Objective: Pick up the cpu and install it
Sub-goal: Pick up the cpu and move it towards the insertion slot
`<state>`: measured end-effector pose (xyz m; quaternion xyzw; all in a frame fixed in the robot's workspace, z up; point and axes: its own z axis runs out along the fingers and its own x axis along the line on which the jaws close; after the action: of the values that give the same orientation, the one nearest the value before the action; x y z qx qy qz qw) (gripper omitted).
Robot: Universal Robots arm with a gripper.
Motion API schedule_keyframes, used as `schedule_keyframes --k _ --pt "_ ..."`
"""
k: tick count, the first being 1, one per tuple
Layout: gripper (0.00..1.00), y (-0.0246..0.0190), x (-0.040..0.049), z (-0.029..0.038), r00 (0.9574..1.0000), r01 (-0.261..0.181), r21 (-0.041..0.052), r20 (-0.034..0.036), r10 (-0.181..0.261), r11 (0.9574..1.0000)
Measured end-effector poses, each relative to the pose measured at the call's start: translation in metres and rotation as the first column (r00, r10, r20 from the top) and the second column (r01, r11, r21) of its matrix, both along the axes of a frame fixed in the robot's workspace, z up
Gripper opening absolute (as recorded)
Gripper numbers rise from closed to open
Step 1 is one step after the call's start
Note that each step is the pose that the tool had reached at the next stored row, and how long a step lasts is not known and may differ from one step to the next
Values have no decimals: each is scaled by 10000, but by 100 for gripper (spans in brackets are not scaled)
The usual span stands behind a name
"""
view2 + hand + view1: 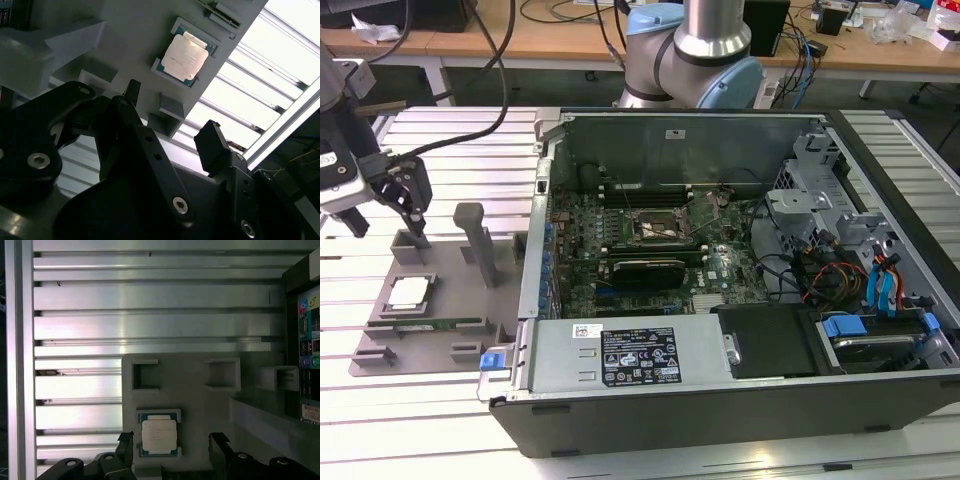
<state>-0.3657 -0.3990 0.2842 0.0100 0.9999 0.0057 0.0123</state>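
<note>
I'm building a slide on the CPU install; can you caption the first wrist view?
The cpu sits in its gray fixture tray, seen between the open gripper's fingers.

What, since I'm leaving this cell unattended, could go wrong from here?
1. The open gripper hovers above the cpu, which sits framed in the gray tray; coming down, it might catch that frame.
2. The tray's upright post stands near the gripper and could be clipped.

Both wrist views close above cpu
</note>
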Motion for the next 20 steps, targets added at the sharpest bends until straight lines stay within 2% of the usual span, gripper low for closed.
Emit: schedule_keyframes --k 9,14,16,20 --pt "71 0 0 -70 10000 0 0 0 0 10000" --pt "71 0 0 -150 10000 0 -4 0 0 10000" --pt "71 -4 -5 -163 10000 2 -9 -1 -2 10000" --pt "71 -57 -21 -193 10000 0 -33 2 0 10000"
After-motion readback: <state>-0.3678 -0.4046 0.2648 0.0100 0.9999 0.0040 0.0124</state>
